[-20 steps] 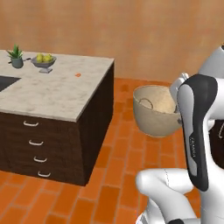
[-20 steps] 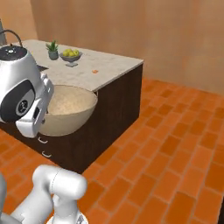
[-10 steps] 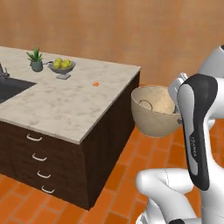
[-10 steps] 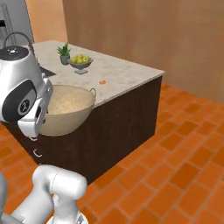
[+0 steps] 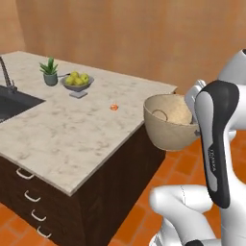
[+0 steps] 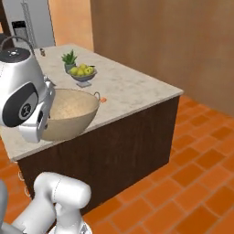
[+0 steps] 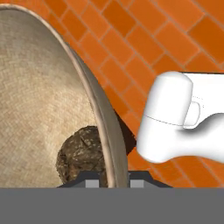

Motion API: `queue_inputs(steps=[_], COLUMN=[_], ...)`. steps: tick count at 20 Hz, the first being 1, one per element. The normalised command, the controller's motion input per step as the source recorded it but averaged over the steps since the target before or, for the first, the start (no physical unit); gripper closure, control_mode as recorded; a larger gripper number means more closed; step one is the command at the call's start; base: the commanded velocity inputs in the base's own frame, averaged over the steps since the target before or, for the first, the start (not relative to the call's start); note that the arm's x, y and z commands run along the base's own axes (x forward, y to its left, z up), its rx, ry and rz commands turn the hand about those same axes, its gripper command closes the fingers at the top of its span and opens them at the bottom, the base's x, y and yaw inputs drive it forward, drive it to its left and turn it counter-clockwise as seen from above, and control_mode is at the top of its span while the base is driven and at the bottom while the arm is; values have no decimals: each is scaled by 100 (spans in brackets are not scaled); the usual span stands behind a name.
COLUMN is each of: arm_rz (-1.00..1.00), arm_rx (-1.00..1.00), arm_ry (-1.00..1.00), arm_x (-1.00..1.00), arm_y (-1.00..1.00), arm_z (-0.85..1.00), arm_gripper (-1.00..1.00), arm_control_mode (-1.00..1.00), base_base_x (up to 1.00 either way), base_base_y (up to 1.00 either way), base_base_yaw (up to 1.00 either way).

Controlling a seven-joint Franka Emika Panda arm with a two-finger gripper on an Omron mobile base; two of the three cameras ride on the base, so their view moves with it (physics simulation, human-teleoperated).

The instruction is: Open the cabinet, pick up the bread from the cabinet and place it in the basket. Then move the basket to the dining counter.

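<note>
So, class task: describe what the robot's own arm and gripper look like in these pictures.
The arm is glossy white with rounded segments and dark grey joint bands, one bearing small pale lettering. A round dark cap with a white emblem marks one joint. The gripper ends in two small dark fingertips.

fruit bowl [image 5: 77, 83] beside potted plant [image 5: 50, 72]

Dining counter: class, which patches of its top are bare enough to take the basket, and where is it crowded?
Bare: the broad marble of the dining counter from the near edge to the orange bit. Crowded: the far end, with fruit bowl, plant and sink.
</note>
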Motion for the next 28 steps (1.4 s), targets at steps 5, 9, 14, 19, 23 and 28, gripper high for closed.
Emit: queue_inputs(steps=[5, 9, 14, 19, 23, 28], arm_rz=[0, 0, 0, 0, 0, 0], arm_rx=[0, 0, 0, 0, 0, 0], arm_ry=[0, 0, 0, 0, 0, 0], arm_x=[0, 0, 0, 0, 0, 0], arm_y=[0, 0, 0, 0, 0, 0], arm_z=[0, 0, 0, 0, 0, 0], arm_gripper=[100, 100, 100, 100, 100, 100], arm_control_mode=[100, 100, 100, 100, 100, 100], base_base_x=[100, 100, 100, 100, 44, 51], base_base_y=[-45, -47, -24, -23, -21, -57], base_base_yaw=[31, 35, 19, 41, 76, 62])
